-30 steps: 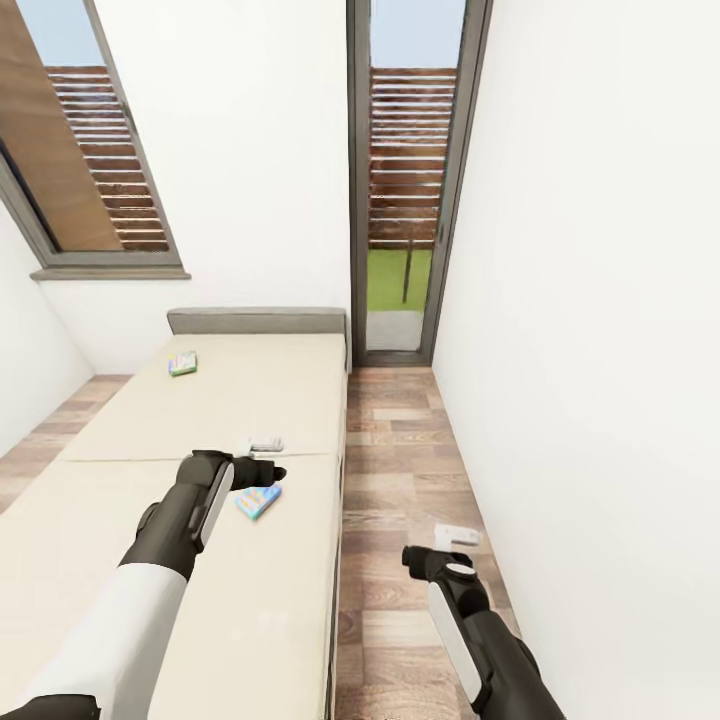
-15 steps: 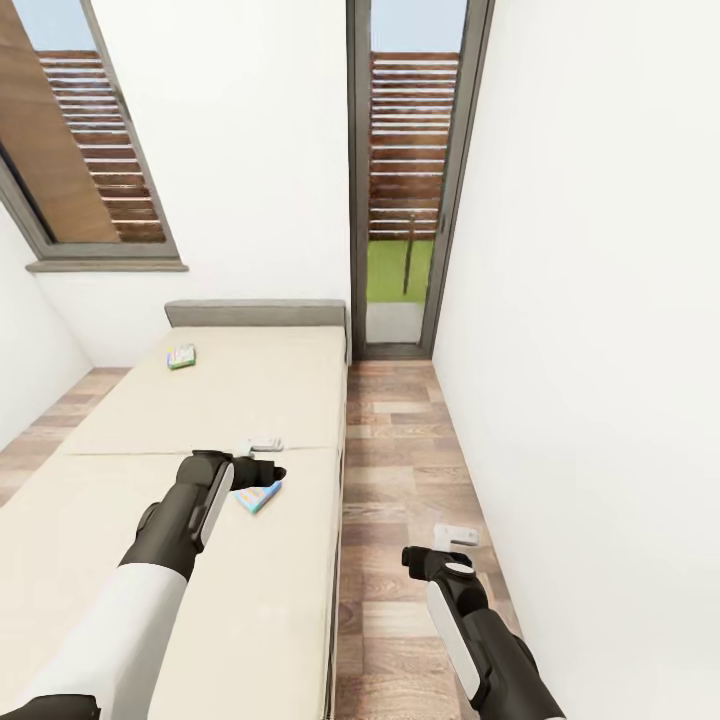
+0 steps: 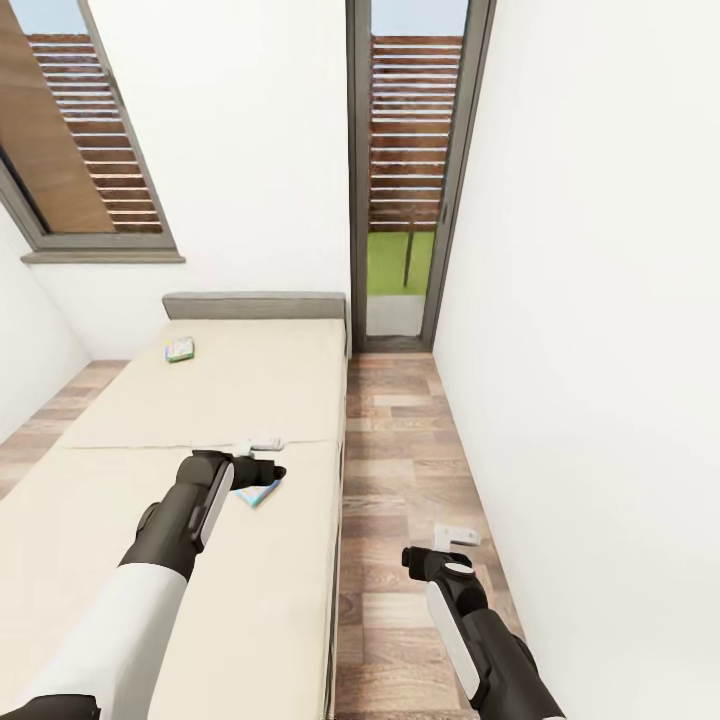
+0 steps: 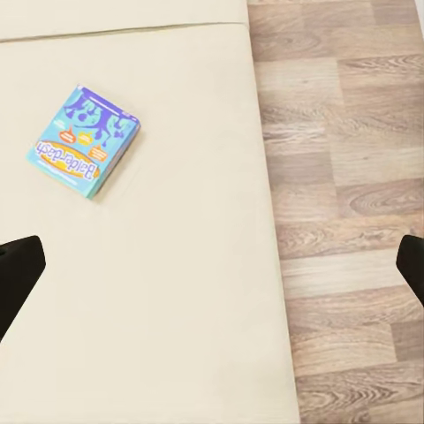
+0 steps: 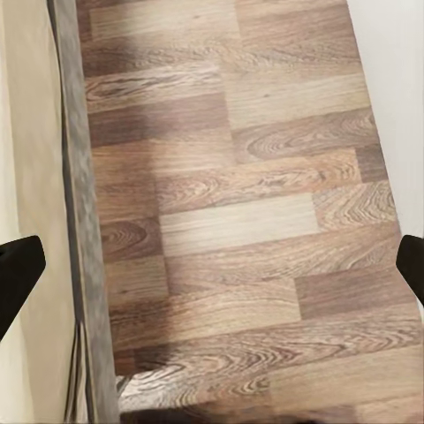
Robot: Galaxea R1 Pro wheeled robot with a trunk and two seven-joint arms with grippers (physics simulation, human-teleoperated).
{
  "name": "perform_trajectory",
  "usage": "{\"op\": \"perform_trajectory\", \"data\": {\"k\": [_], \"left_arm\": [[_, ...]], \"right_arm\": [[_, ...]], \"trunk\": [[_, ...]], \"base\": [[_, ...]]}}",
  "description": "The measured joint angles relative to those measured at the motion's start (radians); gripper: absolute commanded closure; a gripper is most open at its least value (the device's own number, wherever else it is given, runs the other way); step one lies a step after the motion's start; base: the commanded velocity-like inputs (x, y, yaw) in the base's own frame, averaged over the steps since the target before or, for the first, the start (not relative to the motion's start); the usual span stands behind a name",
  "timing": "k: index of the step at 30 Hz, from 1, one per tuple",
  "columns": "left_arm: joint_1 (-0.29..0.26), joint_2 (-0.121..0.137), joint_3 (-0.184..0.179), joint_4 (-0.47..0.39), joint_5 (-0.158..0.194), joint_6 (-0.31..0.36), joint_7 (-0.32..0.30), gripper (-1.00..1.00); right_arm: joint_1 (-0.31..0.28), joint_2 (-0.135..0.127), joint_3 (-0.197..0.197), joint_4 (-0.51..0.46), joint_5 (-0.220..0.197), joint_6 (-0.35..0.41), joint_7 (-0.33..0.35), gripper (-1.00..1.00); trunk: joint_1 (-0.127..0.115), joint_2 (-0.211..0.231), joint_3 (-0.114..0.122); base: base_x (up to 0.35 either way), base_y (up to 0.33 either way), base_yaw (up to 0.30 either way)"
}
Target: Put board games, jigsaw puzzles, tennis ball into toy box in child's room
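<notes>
Two board games lie on the bed (image 3: pixel 150 560) with its beige mattress. One pale blue-green printed box (image 3: pixel 260 492) (image 4: pixel 84 141) lies flat near the mattress's right edge. My left gripper (image 3: pixel 262 445) (image 4: pixel 212 265) hovers open just above and beside this box, its dark fingertips (image 4: pixel 18 274) wide apart and touching nothing. The other board game (image 3: pixel 180 348), yellow-green, rests close to the grey headboard (image 3: pixel 255 305). My right gripper (image 3: pixel 457 535) (image 5: pixel 212 265) hangs open over the wooden floor beside the bed. The table, toy box, jigsaw puzzles and tennis ball are out of view.
A strip of wooden floor (image 3: pixel 410 450) runs between the bed's dark frame (image 5: pixel 84 265) and the white wall (image 3: pixel 600 350) on the right. A tall glass door (image 3: pixel 405 180) closes the far end. A window (image 3: pixel 70 150) sits on the left of the far wall.
The whole head picture has shifted a little, so the camera has moved; the bed and both games sit slightly higher in view. Both arms keep their pose.
</notes>
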Motion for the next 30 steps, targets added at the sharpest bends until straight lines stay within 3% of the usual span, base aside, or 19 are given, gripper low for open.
{"op": "perform_trajectory", "data": {"k": [30], "left_arm": [[0.0,0.0,0.0,0.0,0.0,-0.004,0.0,-1.0]], "right_arm": [[0.0,0.0,0.0,0.002,0.0,-0.002,0.0,-1.0]], "trunk": [[0.0,0.0,-0.049]], "base": [[0.0,0.0,0.0]]}}
